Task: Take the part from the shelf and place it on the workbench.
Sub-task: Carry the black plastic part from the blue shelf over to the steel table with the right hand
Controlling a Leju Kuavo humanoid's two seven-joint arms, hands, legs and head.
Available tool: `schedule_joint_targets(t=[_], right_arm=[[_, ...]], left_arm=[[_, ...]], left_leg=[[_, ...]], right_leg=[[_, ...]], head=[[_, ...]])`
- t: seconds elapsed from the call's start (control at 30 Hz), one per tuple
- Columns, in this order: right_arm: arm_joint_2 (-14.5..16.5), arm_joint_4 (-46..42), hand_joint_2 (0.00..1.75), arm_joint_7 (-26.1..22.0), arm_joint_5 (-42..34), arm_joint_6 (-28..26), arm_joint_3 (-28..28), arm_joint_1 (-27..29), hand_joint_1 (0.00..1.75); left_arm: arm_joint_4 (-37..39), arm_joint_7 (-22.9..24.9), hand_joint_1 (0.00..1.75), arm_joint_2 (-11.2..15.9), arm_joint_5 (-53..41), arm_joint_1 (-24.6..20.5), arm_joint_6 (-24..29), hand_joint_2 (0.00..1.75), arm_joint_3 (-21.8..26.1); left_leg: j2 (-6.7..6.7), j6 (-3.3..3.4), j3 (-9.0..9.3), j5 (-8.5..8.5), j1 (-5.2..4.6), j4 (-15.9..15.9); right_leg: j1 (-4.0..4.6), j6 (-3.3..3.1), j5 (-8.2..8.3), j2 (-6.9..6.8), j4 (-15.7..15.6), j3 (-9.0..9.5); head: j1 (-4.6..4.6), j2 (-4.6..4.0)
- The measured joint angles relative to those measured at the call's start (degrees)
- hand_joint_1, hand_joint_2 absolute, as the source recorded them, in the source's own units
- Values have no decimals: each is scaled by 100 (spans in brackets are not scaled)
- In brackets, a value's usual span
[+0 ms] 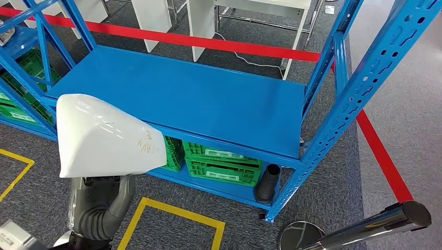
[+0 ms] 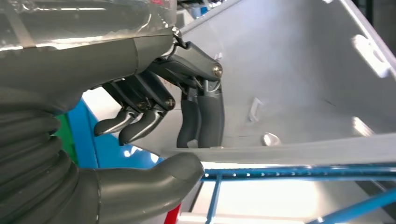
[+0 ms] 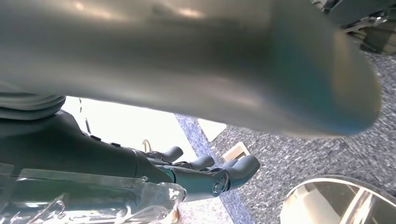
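Observation:
The part [image 1: 104,135] is a large white moulded shell with faint orange writing, held up at the lower left in front of the blue shelf [image 1: 182,94]. My left hand [image 1: 99,200] grips it from below. In the left wrist view the left hand [image 2: 187,116] clamps the part's [image 2: 299,70] thin edge, dark fingers inside the shell and the thick thumb [image 2: 154,179] on the other side of the edge. A chrome barrier post stands at the lower right, beside the shelf. The right hand [image 3: 205,170] hangs above the carpet with nothing in it, fingers loosely extended.
The shelf's middle board is bare blue. Green crates [image 1: 221,164] and a black ribbed tube [image 1: 267,183] sit on the level below it. More green crates [image 1: 23,86] fill the neighbouring rack. Yellow tape marks the grey carpet, and a red barrier belt is strung above it. White table legs [image 1: 200,26] stand behind.

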Motion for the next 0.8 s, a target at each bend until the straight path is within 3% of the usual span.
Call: schedule_joint_targets(t=[0.07,0.17,0.2,0.23,0.27,0.37,0.43,0.53,0.6,0.67,0.7,0.73,0.77,0.8], right_arm=[[-20,-21,0,-48,-34,-51,-1,5,0],[-30,-50,0,-108,-70,-69,-2,12,0],[-30,-58,0,-131,-74,-69,-2,15,0],[-30,-65,0,-157,-80,-68,-2,18,0],[-30,-72,0,-184,-85,-66,-2,19,0],[-29,-86,0,-240,-93,-60,-2,4,0],[-28,-93,0,-257,-92,-56,-2,0,0],[-24,-96,0,-260,-91,-45,-3,15,0],[-22,-97,0,-257,-91,-32,-4,12,0],[-23,-97,0,-251,-91,-21,-4,12,0],[-24,-97,0,-246,-91,-16,-4,14,0],[-25,-97,0,-244,-91,-16,-4,17,0],[-26,-97,0,-241,-91,-16,-4,17,0],[-27,-96,0,-238,-91,-16,-4,17,0]], left_arm=[[-5,0,175,0,1,-23,-21,175,4],[-5,0,175,-1,1,-44,-34,175,2],[-5,0,175,-1,1,-48,-37,175,1],[-4,0,175,-1,0,-55,-39,175,-1],[-4,0,175,-1,0,-64,-42,175,-2],[-5,-6,175,-1,0,-104,-49,175,-2],[-6,-20,175,-1,0,-129,-52,175,-3],[-6,-46,175,0,0,-144,-53,175,-3],[-6,-62,175,1,2,-154,-53,175,-2],[-5,-72,175,1,8,-159,-52,175,-3],[-4,-75,175,1,12,-157,-52,175,-4],[-4,-77,175,2,15,-156,-51,175,-4],[-4,-79,175,2,18,-156,-52,175,-4],[-4,-82,175,3,20,-156,-52,175,-4]], left_leg=[[19,86,-54,94,19,-42],[40,150,-197,201,22,-38],[43,151,-255,233,18,-24],[44,148,-315,261,16,-5],[44,139,-372,286,17,19],[44,84,-513,336,14,107],[45,16,-573,388,4,144],[36,-93,-614,411,12,161],[24,-155,-720,104,25,463],[20,-203,-912,-362,42,1136],[20,-216,-978,-501,47,1432],[20,-221,-972,-532,49,1579],[20,-216,-866,-455,50,1512],[20,-202,-668,-306,50,1249]], right_leg=[[-8,62,-192,12,155,-64],[-15,104,-875,23,1059,-335],[-15,112,-992,23,1323,-382],[-15,118,-995,23,1422,-348],[-15,118,-897,23,1313,-215],[-8,82,-566,26,296,459],[11,32,-546,38,-58,631],[5,-87,-464,44,-100,571],[-20,-180,-382,33,-126,509],[-13,-220,-318,24,-121,428],[-9,-222,-290,19,-115,388],[-7,-220,-262,15,-107,346],[-6,-214,-238,12,-96,306],[-4,-206,-217,12,-84,273]], head=[[16,0],[55,0],[59,0],[61,0],[64,0],[64,0],[63,0],[58,0],[30,0],[3,0],[-1,0],[-2,0],[-1,0],[-2,0]])
